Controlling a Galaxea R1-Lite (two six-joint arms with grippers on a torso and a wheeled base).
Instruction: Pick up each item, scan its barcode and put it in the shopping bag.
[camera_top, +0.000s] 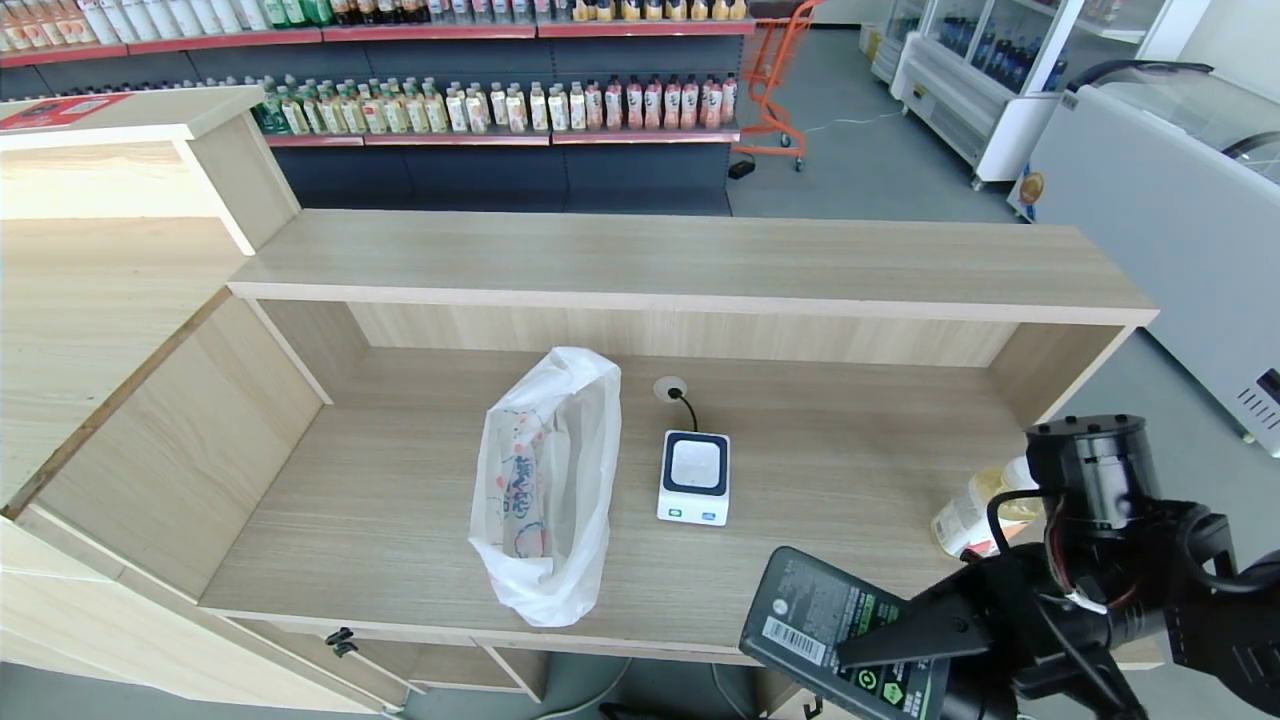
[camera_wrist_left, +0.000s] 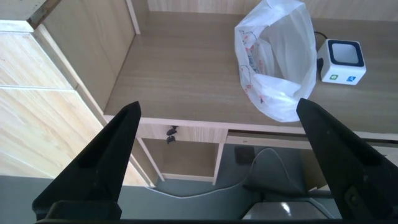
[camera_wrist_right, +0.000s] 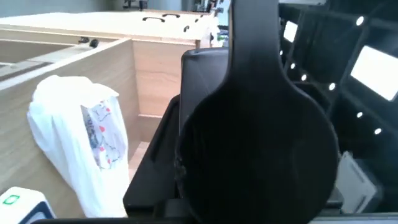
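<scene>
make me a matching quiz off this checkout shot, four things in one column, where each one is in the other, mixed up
Things:
1 shopping bag
2 scanner
3 dark packet
4 bottle

Places:
a held in the right gripper
b right end of the counter, partly hidden
c mid-counter, a cable at its back
d on the counter, left of the scanner

Pairs: 1-d, 2-c, 3-a, 4-b

Partly hidden: bottle (camera_top: 972, 512) at right edge of worktop (camera_top: 850, 470), behind right arm (camera_top: 1100, 560). Cut off by picture edge: dark pouch (camera_top: 812, 602). Indistinct: shopping bag (camera_top: 560, 440) contents.
</scene>
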